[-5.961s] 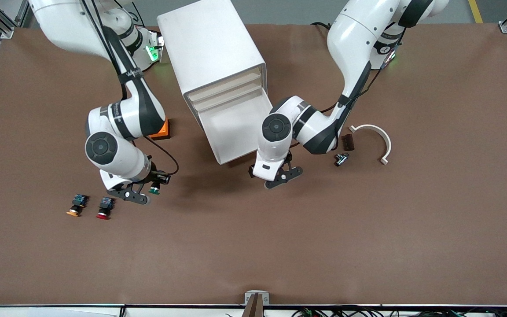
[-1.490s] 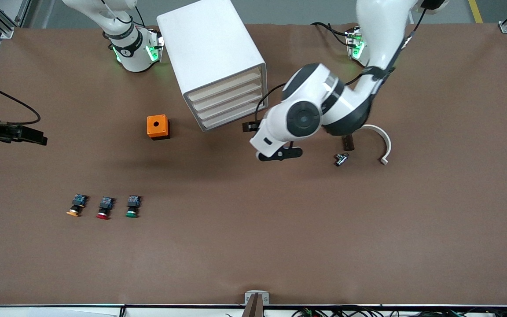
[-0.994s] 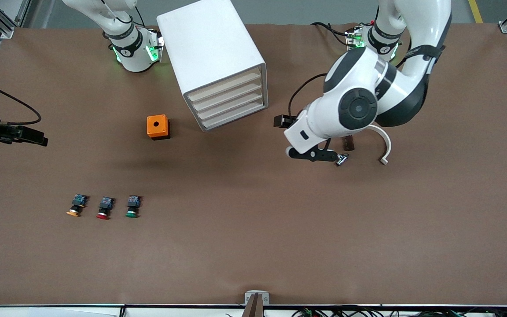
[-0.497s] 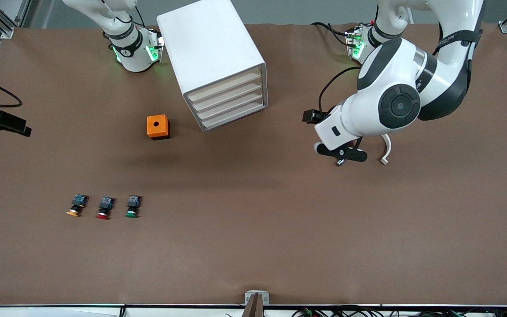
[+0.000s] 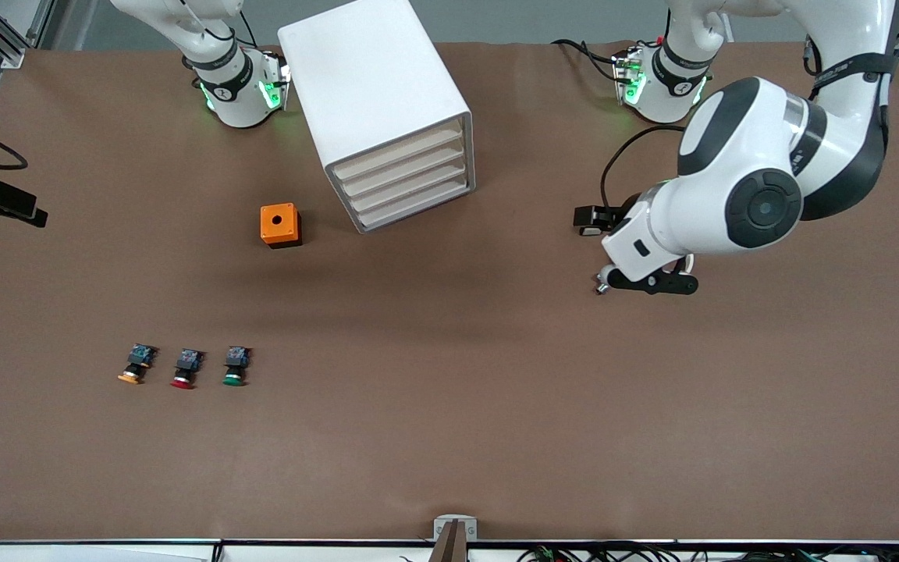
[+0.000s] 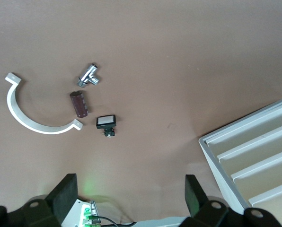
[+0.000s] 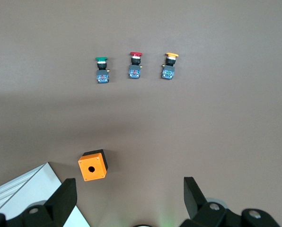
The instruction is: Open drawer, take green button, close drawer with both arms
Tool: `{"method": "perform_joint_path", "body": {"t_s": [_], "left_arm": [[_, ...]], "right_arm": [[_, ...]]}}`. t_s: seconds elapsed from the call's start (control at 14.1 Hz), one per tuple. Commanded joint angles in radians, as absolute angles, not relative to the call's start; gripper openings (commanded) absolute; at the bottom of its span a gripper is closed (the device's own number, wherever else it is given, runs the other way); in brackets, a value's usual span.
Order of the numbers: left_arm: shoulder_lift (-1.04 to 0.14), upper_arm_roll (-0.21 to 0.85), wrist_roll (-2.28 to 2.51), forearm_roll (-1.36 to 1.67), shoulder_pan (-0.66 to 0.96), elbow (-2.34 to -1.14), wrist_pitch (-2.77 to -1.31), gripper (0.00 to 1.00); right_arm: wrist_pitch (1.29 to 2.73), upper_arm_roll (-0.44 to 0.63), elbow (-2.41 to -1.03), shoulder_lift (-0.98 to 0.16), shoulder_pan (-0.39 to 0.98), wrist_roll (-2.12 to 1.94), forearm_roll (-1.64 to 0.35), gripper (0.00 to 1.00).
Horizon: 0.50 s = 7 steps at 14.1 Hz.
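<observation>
The white cabinet [image 5: 375,94] stands at the back middle with all four cream fronts flush. Its lowermost drawer [image 5: 418,206] is shut. The green-capped button [image 5: 234,367] lies on the table nearer the front camera, toward the right arm's end, also seen in the right wrist view [image 7: 102,70]. My left gripper [image 5: 652,283] hangs open and empty over small parts beside the cabinet, toward the left arm's end [image 6: 131,198]. My right gripper [image 7: 130,198] is open and empty, high over the table; only a black part of that hand [image 5: 1,203] shows at the table's edge.
A red-capped button [image 5: 184,368] and an orange-capped one [image 5: 134,365] lie in a row with the green one. An orange box [image 5: 279,225] sits beside the cabinet. Under the left hand lie a white curved clamp [image 6: 37,113], a metal fitting [image 6: 90,75], a brown cylinder [image 6: 79,104] and a small switch [image 6: 106,124].
The drawer, open six seconds ago, is shut, and the green button lies free on the table. Over the last second the left arm swung away from the cabinet; the right hand drew back.
</observation>
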State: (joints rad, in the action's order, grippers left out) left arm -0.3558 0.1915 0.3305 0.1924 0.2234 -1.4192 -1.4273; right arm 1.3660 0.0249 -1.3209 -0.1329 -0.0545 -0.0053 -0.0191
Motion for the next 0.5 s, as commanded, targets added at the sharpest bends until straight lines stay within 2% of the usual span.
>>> {"method": "perform_joint_path", "body": {"t_s": [0.0, 0.21, 0.43], "left_arm": [[-0.319, 0.189, 0.333, 0.173, 0.194, -1.417, -1.355, 1.00], [-0.229, 0.193, 0.255, 0.158, 0.095, -1.439, -1.339, 1.00], [-0.088, 0.195, 0.157, 0.114, 0.006, -1.541, -1.338, 1.00]], "right_arm": [[1.344, 0.018, -1.347, -0.081, -0.049, 0.005, -0.023, 1.00], [1.339, 0.018, -1.356, -0.072, -0.051, 0.006, -0.026, 1.00], [1.351, 0.020, -1.446, -0.011, -0.054, 0.034, -0.035, 1.00]]}}
